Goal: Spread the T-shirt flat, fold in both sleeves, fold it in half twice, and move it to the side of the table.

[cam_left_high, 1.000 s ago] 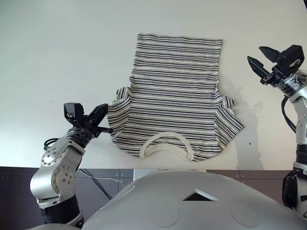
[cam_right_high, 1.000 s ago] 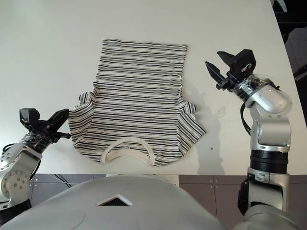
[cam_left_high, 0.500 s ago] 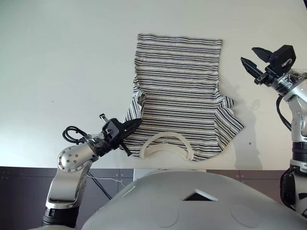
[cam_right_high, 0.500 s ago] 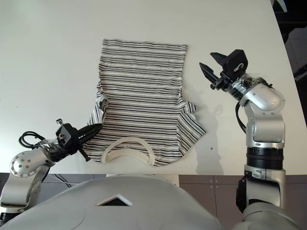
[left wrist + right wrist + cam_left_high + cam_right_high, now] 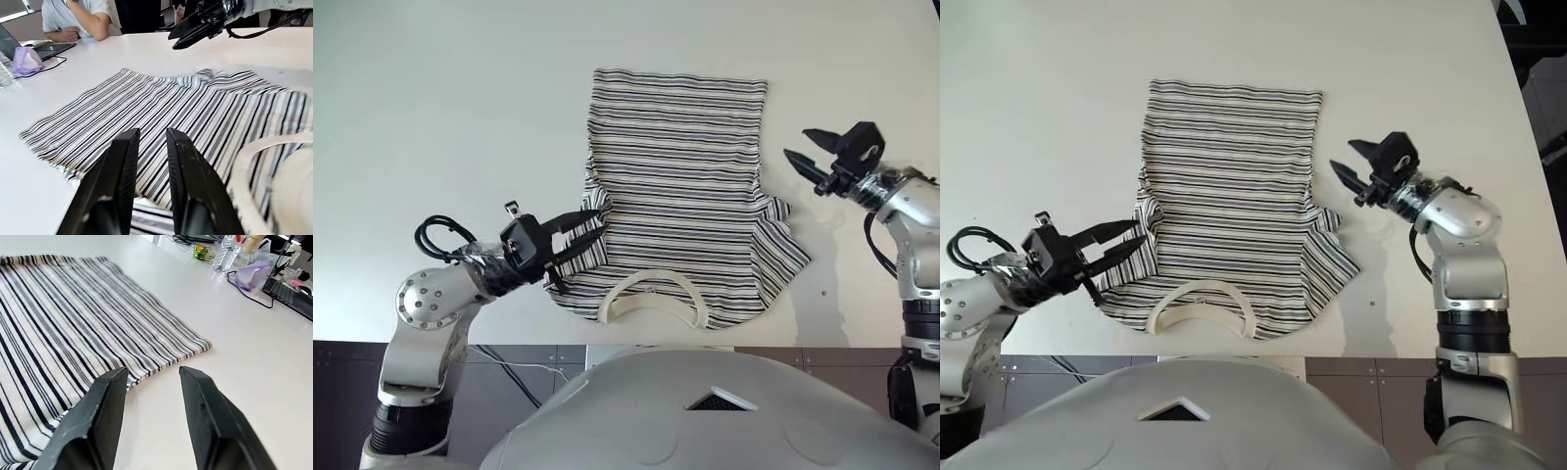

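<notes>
Collar: the white collar [image 5: 656,279] is the part of the T-shirt [image 5: 675,157] nearest to me. It lies open like a ring.
T-shirt: it lies on the white table [image 5: 460,117], right in front of me. It has dark and white stripes.
My left claw: my left claw [image 5: 599,222] is over the T-shirt's near left part, a little farther off than the collar. It points in toward the middle of the T-shirt.
Left claw grip: my left fingers [image 5: 124,161] have a small gap between them. I can see stripes through the gap, and nothing is pinched. The tips do not touch the cloth.
Left sleeve: the left sleeve [image 5: 595,199] lies folded in on top of the T-shirt, a bit bunched up, just by my left claw.
Right sleeve: the right sleeve [image 5: 786,250] sticks out from the T-shirt's right side and lies on the table.
My right claw: my right claw [image 5: 796,143] is just beside the T-shirt's right side, a little farther off than the right sleeve. It points at the T-shirt.
Right claw grip: my right fingers [image 5: 105,401] are partly open and hold nothing.
Far edge: the far edge [image 5: 680,80] of the T-shirt is straight.
Far things: a purple bag [image 5: 27,59] and a laptop [image 5: 44,48] sit on the table, well past the T-shirt's far edge.
</notes>
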Tool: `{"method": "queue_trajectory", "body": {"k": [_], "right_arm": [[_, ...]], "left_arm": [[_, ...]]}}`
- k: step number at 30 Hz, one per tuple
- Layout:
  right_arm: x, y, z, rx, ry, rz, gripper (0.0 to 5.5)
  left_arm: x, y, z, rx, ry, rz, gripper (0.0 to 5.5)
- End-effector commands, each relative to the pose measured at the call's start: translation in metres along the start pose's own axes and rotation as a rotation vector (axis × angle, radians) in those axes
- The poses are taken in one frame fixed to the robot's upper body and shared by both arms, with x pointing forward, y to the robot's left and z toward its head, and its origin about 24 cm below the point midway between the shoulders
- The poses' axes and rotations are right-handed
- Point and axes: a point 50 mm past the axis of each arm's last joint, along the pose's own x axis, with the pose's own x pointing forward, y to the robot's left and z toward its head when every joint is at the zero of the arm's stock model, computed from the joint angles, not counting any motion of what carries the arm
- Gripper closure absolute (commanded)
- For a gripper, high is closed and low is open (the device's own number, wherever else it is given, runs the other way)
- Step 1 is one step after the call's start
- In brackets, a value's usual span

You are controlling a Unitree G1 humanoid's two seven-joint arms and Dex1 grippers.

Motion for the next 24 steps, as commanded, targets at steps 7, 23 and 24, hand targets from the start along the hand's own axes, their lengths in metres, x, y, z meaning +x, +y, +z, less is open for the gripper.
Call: {"method": "queue_trajectory", "body": {"k": [7,23,24], "right_arm": [[0.045,-0.003,-0.012,-0.117,0.077,0.145,3.55],[0.070,-0.038,-0.024,-0.286,0.179,0.103,3.55],[0.069,-0.040,-0.018,-0.252,0.130,0.093,3.55]], "left_arm": [[-0.011,-0.005,-0.032,0.139,0.103,-0.153,4.52],[0.012,0.001,-0.015,0.095,0.014,-0.078,4.52],[0.014,-0.002,-0.018,0.120,0.029,-0.077,4.52]]}}
